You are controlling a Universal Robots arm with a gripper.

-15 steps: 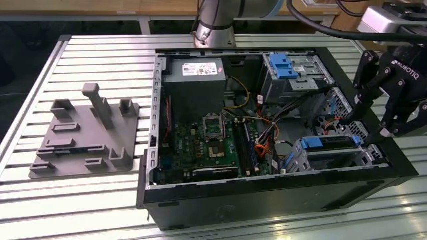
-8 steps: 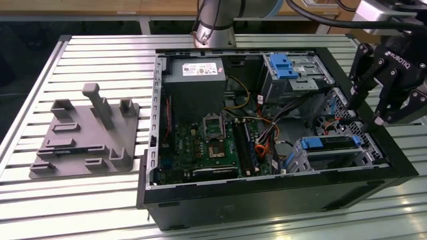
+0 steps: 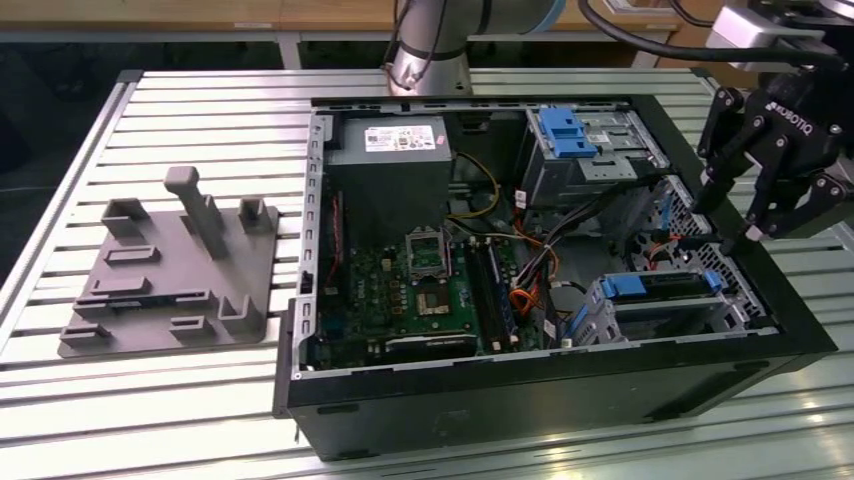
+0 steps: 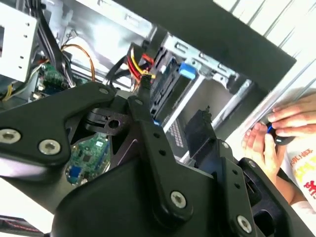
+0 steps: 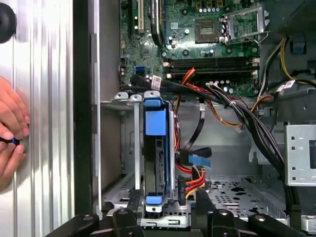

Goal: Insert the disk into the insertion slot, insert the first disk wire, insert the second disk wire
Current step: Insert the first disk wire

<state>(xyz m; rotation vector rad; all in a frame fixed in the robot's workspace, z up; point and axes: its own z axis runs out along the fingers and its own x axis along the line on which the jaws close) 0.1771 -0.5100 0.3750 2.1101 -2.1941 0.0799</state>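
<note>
One disk (image 3: 657,287) sits on edge in the insertion slot (image 3: 681,318), just below the tool (image 3: 729,222), long axis pointing at the motherboard (image 3: 427,290). The tool is released, grasping nothing.

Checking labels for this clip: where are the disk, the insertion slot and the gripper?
the disk (image 3: 662,286), exterior view, on its exposed edge within the blue carrier.
the insertion slot (image 3: 670,318), exterior view, on the cage's silver side wall.
the gripper (image 3: 730,222), exterior view, midway between its open fingertips.
</note>
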